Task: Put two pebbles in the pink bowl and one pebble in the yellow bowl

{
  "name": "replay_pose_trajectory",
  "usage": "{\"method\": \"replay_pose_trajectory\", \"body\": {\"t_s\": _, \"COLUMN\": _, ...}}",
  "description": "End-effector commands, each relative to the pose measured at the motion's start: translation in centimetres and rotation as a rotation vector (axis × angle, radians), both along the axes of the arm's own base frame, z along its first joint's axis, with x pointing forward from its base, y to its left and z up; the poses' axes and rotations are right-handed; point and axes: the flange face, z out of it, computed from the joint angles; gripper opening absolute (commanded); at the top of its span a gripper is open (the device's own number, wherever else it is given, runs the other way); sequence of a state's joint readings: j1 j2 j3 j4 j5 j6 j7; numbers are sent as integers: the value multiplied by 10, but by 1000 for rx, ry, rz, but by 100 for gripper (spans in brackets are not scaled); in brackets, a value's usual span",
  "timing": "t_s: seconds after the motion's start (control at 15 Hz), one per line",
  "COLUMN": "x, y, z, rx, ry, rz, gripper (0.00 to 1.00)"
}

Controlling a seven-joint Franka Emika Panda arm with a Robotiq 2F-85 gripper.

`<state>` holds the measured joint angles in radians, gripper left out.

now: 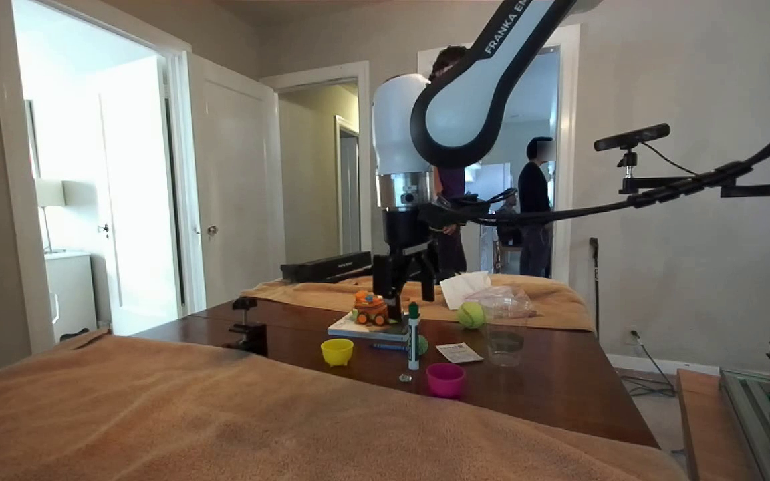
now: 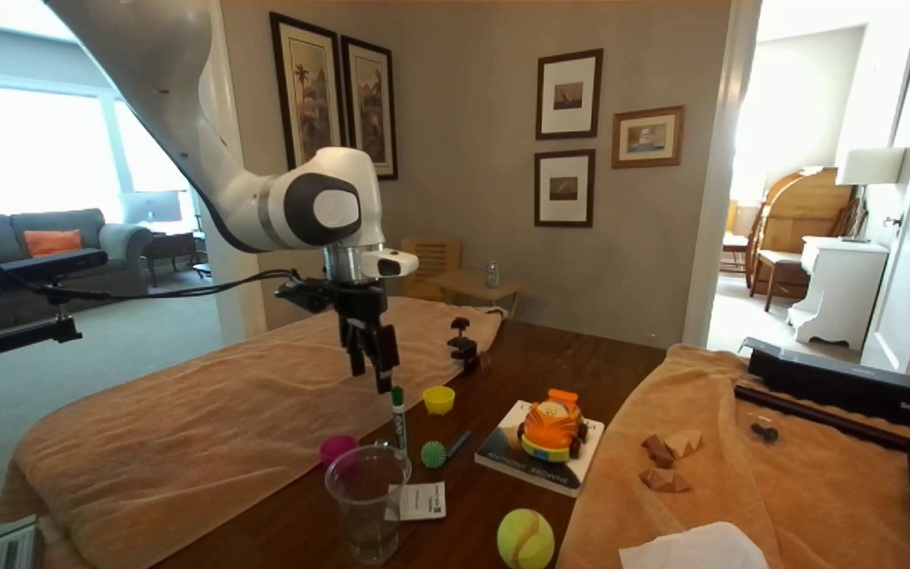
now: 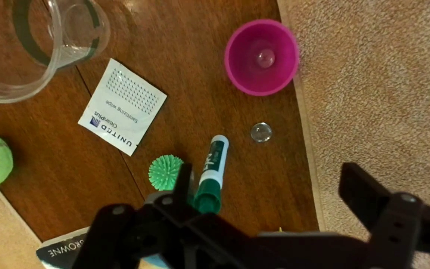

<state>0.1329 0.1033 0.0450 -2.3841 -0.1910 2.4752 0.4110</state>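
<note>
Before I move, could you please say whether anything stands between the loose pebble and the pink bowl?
Nothing visible lies between the loose pebble and the pink bowl; the upright marker stands to one side.

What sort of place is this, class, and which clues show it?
Most likely a home: an exterior view shows a grey sofa, several framed pictures and a shaded lamp.

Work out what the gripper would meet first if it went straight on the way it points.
Pointing down, the gripper would probably meet the clear pebble, or the table right beside it; depth is unclear. One finger might brush the upright marker first.
</note>
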Motion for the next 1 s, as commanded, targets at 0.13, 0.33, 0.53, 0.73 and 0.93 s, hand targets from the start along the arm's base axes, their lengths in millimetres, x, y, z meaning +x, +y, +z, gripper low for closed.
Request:
{"method": "replay_pose_trajectory", "body": {"t_s": 0.13, "x": 1, "y": -3, "z": -6, "rx": -7, "ry": 6, "rz": -35, "gripper": 100}}
{"method": "replay_pose_trajectory", "body": {"t_s": 0.33, "x": -1, "y": -6, "z": -20, "rx": 13, "ry": 12, "rz": -74, "gripper": 100}}
{"method": "replay_pose_trajectory", "body": {"t_s": 0.53, "x": 1, "y": -6, "z": -28, "rx": 38, "ry": 10, "rz": -101, "gripper": 100}}
{"method": "replay_pose_trajectory", "body": {"t_s": 0.73, "x": 4, "y": -7, "z": -37, "rx": 73, "ry": -5, "rz": -132, "gripper": 100}}
{"method": "replay_pose_trajectory", "body": {"t_s": 0.93, "x": 8, "y": -12, "z": -49, "rx": 95, "ry": -17, "rz": -174, "gripper": 100}}
